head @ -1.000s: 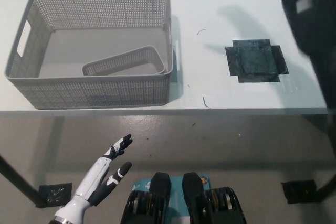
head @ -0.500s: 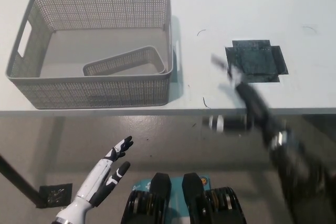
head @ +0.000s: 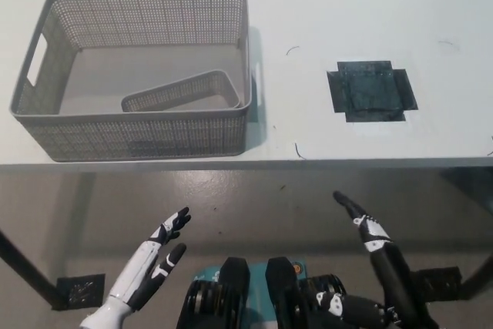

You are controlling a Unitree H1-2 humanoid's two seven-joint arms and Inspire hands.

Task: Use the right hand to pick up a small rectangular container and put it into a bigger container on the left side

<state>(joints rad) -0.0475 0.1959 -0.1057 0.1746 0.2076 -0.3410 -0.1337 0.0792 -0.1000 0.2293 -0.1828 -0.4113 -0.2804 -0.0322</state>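
Small container (head: 185, 92): lies slantwise inside big basket (head: 139, 135), upper left. Right robot hand (head: 368, 229): lower right, empty, fingers apart. Left robot hand (head: 158, 248): lower left, open, resting.

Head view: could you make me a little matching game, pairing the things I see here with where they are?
Things:
1. small container
2. black tape patch
3. left hand
4. right hand

Places:
A. below the table edge, lower right
B. on the table's right part
C. inside the big basket
D. below the table edge, lower left

Pairs: 1-C, 2-B, 3-D, 4-A
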